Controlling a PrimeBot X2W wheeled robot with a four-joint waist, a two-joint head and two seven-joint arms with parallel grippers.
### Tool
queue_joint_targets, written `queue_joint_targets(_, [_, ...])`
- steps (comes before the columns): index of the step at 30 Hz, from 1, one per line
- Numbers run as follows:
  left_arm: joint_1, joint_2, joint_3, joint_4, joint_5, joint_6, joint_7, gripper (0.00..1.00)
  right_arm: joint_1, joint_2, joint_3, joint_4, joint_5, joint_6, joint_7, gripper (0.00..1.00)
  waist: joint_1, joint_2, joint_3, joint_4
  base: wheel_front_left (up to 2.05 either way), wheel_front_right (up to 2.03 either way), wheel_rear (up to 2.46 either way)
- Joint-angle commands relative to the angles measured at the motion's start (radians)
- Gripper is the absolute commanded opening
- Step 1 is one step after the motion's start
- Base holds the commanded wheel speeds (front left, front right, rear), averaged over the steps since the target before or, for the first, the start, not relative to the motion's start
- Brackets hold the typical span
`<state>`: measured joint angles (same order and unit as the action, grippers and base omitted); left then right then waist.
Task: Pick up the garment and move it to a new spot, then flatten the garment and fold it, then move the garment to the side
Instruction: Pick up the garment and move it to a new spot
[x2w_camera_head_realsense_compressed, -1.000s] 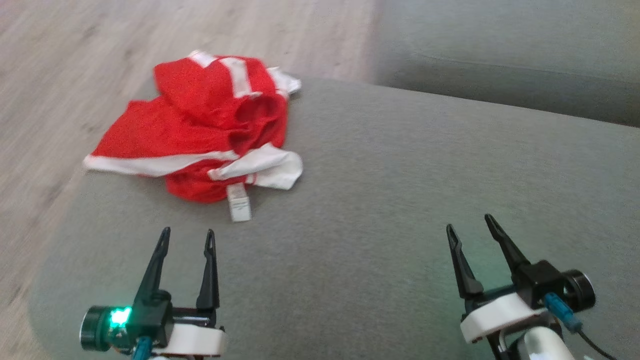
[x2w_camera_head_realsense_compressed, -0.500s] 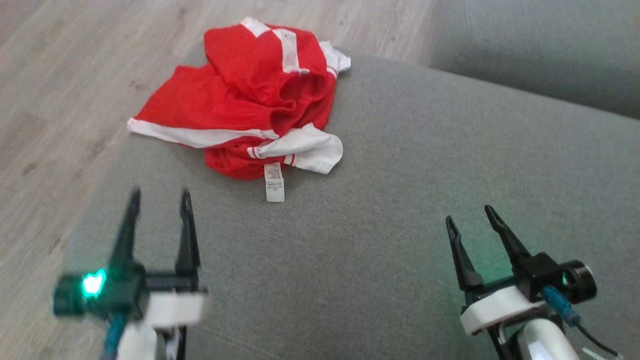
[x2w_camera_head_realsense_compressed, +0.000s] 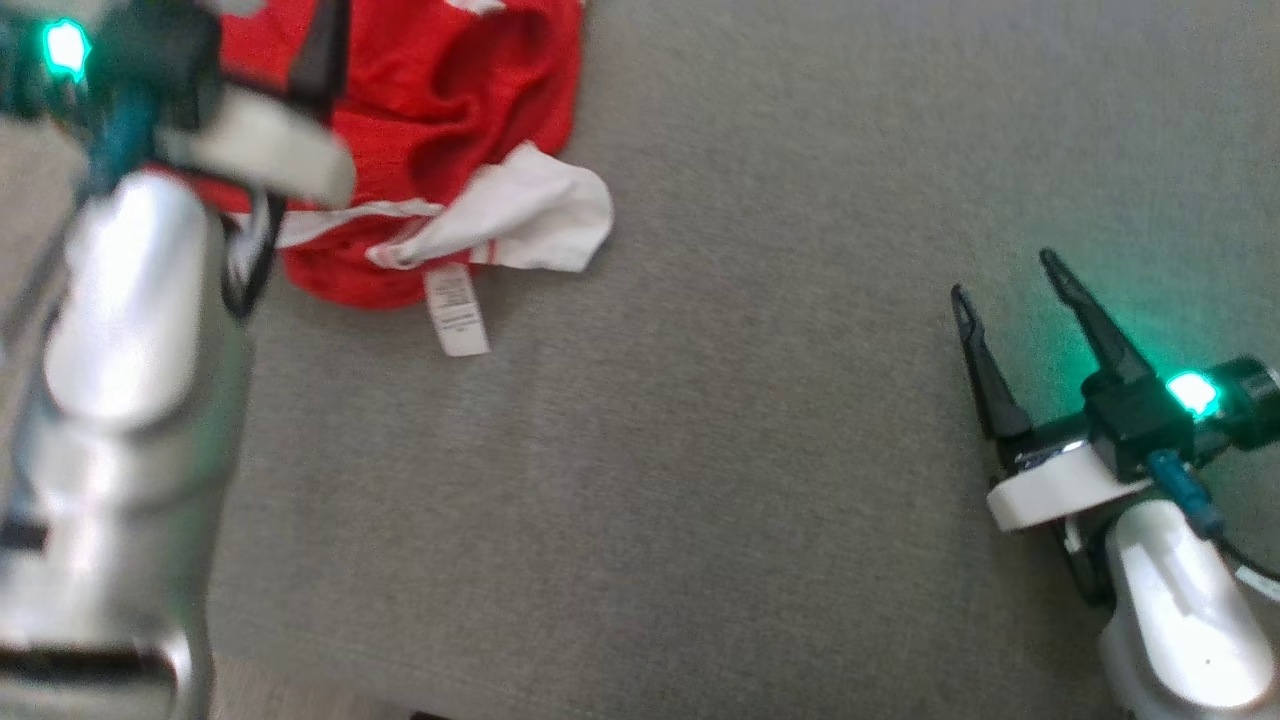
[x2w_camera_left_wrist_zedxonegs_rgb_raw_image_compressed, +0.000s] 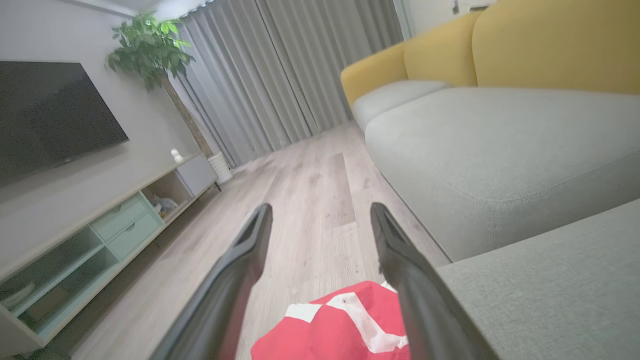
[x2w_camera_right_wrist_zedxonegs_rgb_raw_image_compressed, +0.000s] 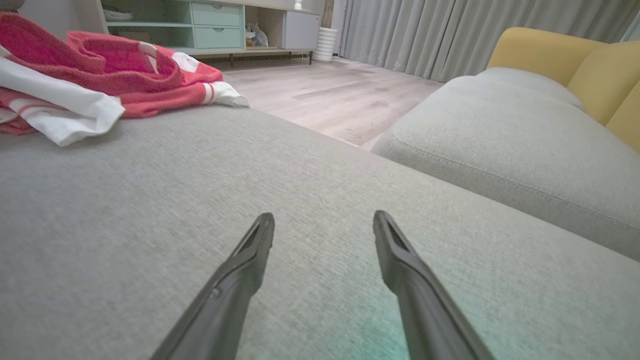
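Garment (x2w_camera_head_realsense_compressed: 440, 110): red with white trim, crumpled in a heap at the far left corner of the grey seat cushion (x2w_camera_head_realsense_compressed: 760, 400). I judge the first step, picking it up, is not yet done.
Left gripper (x2w_camera_left_wrist_zedxonegs_rgb_raw_image_compressed: 321, 210): fingers spread wide with nothing between them. It hangs over the heap. From its wrist camera the red cloth sits low between the finger roots, while the tips point out over the wooden floor (x2w_camera_left_wrist_zedxonegs_rgb_raw_image_compressed: 320, 150).
My approach on the left: I would tip the wrist down so the tips aim into the cloth, not past it. Then I would sink into the thick red bunch before closing.
Floor edge: the heap lies close to the cushion's rim. I would pull inward as I lift, so no loose part slides off.
White sleeve fold (x2w_camera_head_realsense_compressed: 530, 215): it lies on the heap's right side, toward me. It looks thin, so I judge it a poor bite on its own.
Care label (x2w_camera_head_realsense_compressed: 457, 310): it trails out onto the cushion. I would not pinch it, since it would lift alone and let the rest drag.
Bare cushion, middle: I would set the garment down here.
Right gripper (x2w_camera_head_realsense_compressed: 1003, 275): fingers spread and empty, low over the cushion at the right, well apart from the garment. I would hold it there until flattening needs two hands.
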<state>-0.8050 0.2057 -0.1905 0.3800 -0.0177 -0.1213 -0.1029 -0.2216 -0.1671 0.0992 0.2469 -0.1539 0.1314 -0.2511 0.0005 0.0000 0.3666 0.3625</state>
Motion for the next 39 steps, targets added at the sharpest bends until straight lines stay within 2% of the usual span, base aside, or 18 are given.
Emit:
queue_joint_targets(1, [-0.067, 0.052, 0.022, 0.001, -0.012, -0.002, 0.026, 1.0, -0.021, -0.01, 0.027, -0.035, -0.009, -0.001, -0.011, 1.0, -0.0005, 0.0, 0.073, -0.056, 0.0, 0.0, 0.0])
queue_joint_targets(4, [-0.217, 0.074, -0.059, 0.195, -0.068, -0.008, 0.163, 1.0, -0.053, -0.028, 0.024, -0.053, -0.012, -0.001, -0.011, 1.0, -0.0005, 0.0, 0.127, -0.096, 0.0, 0.0, 0.0])
queue_joint_targets(8, [-0.282, 0.077, -0.203, 0.345, -0.199, -0.009, 0.287, 1.0, -0.06, -0.034, 0.017, -0.067, -0.016, -0.001, -0.011, 1.0, -0.0005, 0.0, 0.158, -0.12, 0.0, 0.0, 0.0])
queue_joint_targets(10, [-0.295, 0.097, -0.263, 0.407, -0.253, -0.009, 0.334, 1.0, -0.06, -0.034, 0.018, -0.071, -0.018, -0.001, -0.011, 1.0, -0.0005, 0.0, 0.169, -0.131, 0.0, 0.0, 0.0])
queue_joint_targets(14, [-0.33, 0.153, -0.309, 0.505, -0.25, -0.006, 0.301, 1.0, -0.069, -0.033, 0.026, -0.079, -0.022, -0.001, -0.011, 1.0, -0.0005, 0.0, 0.19, -0.148, 0.0, 0.0, 0.0])
queue_joint_targets(17, [-0.353, 0.161, -0.319, 0.565, -0.222, 0.028, 0.225, 1.0, -0.079, -0.034, 0.025, -0.075, -0.024, -0.001, -0.011, 1.0, -0.0005, 0.0, 0.195, -0.154, 0.0, 0.0, 0.0])
queue_joint_targets(18, [-0.36, 0.159, -0.32, 0.582, -0.219, 0.036, 0.201, 0.73, -0.081, -0.033, 0.024, -0.073, -0.025, -0.001, -0.011, 1.0, -0.0005, 0.0, 0.194, -0.154, 0.0, 0.0, 0.0])
queue_joint_targets(19, [-0.368, 0.156, -0.319, 0.595, -0.217, 0.044, 0.173, 0.19, -0.082, -0.032, 0.022, -0.072, -0.026, -0.001, -0.011, 1.0, -0.0005, 0.0, 0.192, -0.153, 0.0, 0.0, 0.0])
queue_joint_targets(20, [-0.377, 0.152, -0.318, 0.608, -0.216, 0.051, 0.144, 0.0, -0.081, -0.03, 0.019, -0.07, -0.027, -0.001, -0.011, 1.0, -0.0005, 0.0, 0.188, -0.151, 0.0, 0.0, 0.0])
queue_joint_targets(28, [-0.461, 0.128, -0.327, 0.647, -0.2, 0.063, -0.086, 0.0, -0.073, -0.004, 0.033, -0.043, -0.026, -0.001, -0.011, 1.0, -0.0005, 0.0, 0.104, -0.154, 0.0, 0.0, 0.0])
queue_joint_targets(33, [-0.543, 0.116, -0.347, 0.6, -0.179, 0.058, -0.134, 0.0, -0.061, 0.033, 0.038, -0.031, -0.009, -0.001, -0.011, 1.0, -0.0005, 0.0, -0.004, -0.191, 0.0, 0.0, 0.0])
queue_joint_targets(38, [-0.611, 0.115, -0.378, 0.513, -0.162, 0.031, -0.143, 0.0, -0.027, 0.082, 0.045, -0.027, 0.017, -0.001, -0.011, 1.0, -0.0005, 0.0, -0.126, -0.287, 0.0, 0.0, 0.0])
queue_joint_targets(39, [-0.611, 0.115, -0.378, 0.513, -0.162, 0.031, -0.143, 0.0, -0.027, 0.082, 0.045, -0.027, 0.017, -0.001, -0.011, 1.0, -0.0005, 0.0, -0.126, -0.287, 0.0, 0.0, 0.0])
